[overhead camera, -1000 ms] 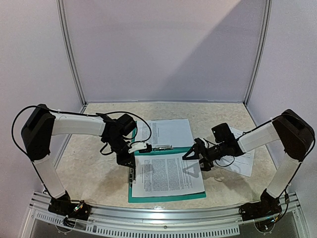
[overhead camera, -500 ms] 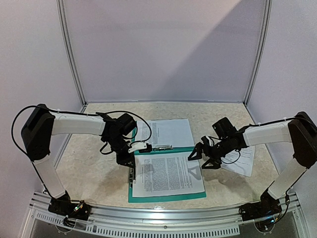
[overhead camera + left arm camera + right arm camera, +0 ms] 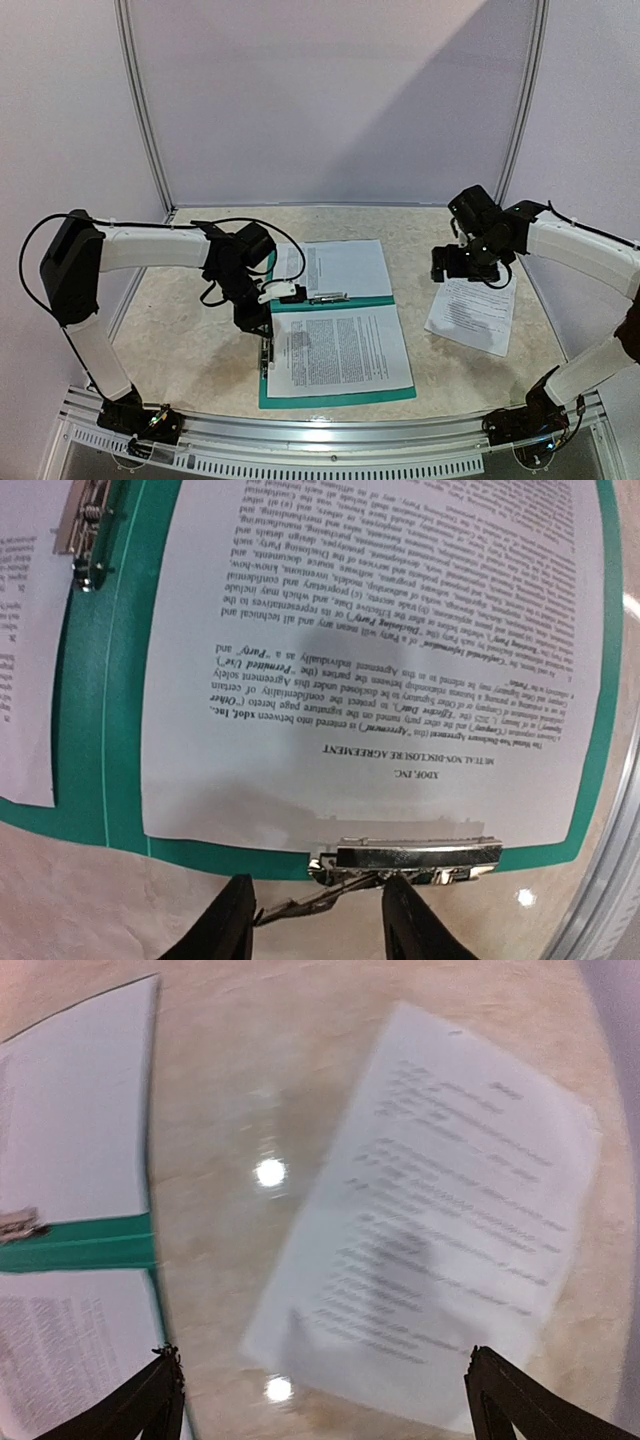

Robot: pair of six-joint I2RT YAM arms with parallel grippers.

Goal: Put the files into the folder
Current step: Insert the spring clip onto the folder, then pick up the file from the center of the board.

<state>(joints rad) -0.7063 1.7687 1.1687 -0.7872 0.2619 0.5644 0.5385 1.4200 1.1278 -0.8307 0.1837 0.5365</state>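
Right claw (image 3: 320,1360) withdrew; loose file (image 3: 472,312) skewed, near-far.

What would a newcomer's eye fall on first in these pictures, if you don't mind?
The open teal folder in the middle of the table, with printed white sheets on both halves. The left gripper sits at the metal clip on its left edge, jaws apart, while the open right gripper hangs above a loose sheet lying to the folder's right.
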